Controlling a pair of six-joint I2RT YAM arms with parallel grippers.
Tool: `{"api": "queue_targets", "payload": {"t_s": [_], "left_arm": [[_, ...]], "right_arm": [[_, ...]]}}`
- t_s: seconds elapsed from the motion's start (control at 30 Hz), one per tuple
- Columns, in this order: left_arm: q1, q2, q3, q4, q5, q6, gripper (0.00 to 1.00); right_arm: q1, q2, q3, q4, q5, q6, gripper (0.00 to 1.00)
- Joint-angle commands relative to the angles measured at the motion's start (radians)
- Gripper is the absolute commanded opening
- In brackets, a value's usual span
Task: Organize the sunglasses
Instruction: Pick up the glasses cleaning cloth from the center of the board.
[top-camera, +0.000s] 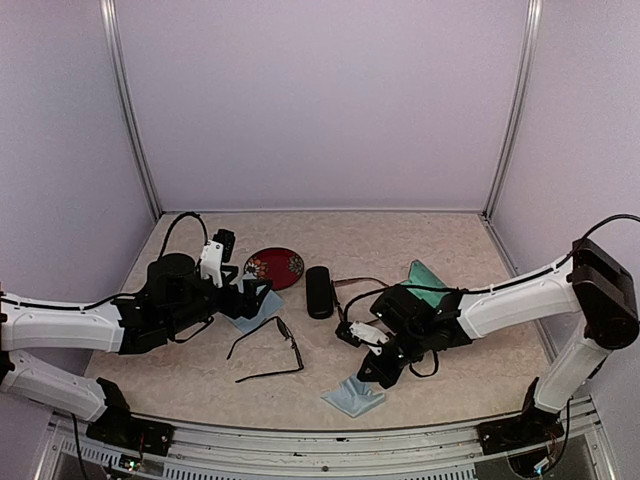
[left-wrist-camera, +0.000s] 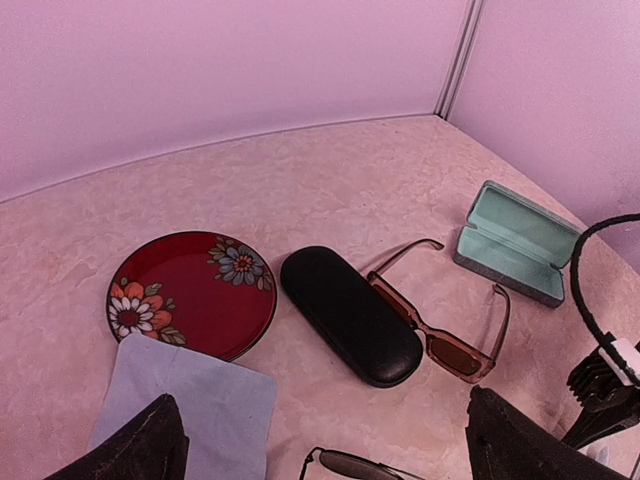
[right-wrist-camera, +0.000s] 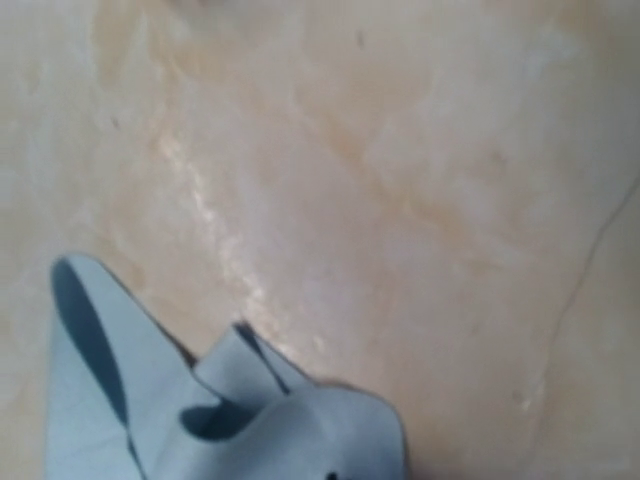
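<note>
The reddish-brown sunglasses (left-wrist-camera: 440, 340) lie unfolded on the table between the shut black case (left-wrist-camera: 348, 312) and the open teal case (left-wrist-camera: 515, 240). In the top view only one thin arm and part of the front frame of the reddish-brown sunglasses (top-camera: 352, 283) show beside the right arm. The black-framed sunglasses (top-camera: 290, 342) lie unfolded near the front, and their lens edge (left-wrist-camera: 350, 465) shows just below my left gripper (left-wrist-camera: 325, 450). That left gripper (top-camera: 255, 290) is open and holds nothing. My right gripper (top-camera: 378, 378) is down at a light-blue cloth (right-wrist-camera: 230, 420), which bunches up into it; its fingers are hidden.
A red flowered plate (left-wrist-camera: 190, 290) sits left of the black case. A second light-blue cloth (left-wrist-camera: 190, 400) lies under my left gripper, overlapping the plate's near rim. The booth walls close in on the back and both sides.
</note>
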Motion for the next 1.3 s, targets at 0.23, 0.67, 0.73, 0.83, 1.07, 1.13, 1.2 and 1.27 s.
{"api": "queue_targets", "payload": {"t_s": [0.23,0.67,0.73,0.83,1.07,1.13,1.2,1.27], "left_arm": [[-0.013,0.001,-0.024,0.046,-0.012,0.020,0.95],[-0.019,-0.009,-0.038,0.040,-0.020,0.021,0.95],[-0.020,-0.006,-0.037,0.043,-0.020,0.021,0.95],[-0.021,0.000,-0.036,0.046,-0.019,0.024,0.95],[-0.021,0.002,-0.046,0.048,-0.023,0.018,0.95],[-0.021,0.003,-0.050,0.050,-0.023,0.015,0.95],[-0.021,0.004,-0.052,0.053,-0.023,0.014,0.95],[-0.021,0.007,-0.052,0.055,-0.022,0.012,0.95]], "right_arm": [[0.005,-0.063,-0.020,0.044,-0.036,-0.003,0.06],[0.007,0.044,0.009,0.022,-0.042,-0.007,0.37],[0.011,0.050,0.009,0.022,-0.043,-0.008,0.36],[0.023,0.044,-0.001,0.031,-0.040,-0.013,0.29],[0.028,-0.003,-0.085,0.116,-0.033,-0.014,0.03],[0.028,-0.014,-0.104,0.140,-0.021,-0.014,0.00],[0.027,-0.029,-0.119,0.166,-0.008,-0.008,0.00],[0.027,-0.047,-0.132,0.198,0.000,-0.002,0.00]]}}
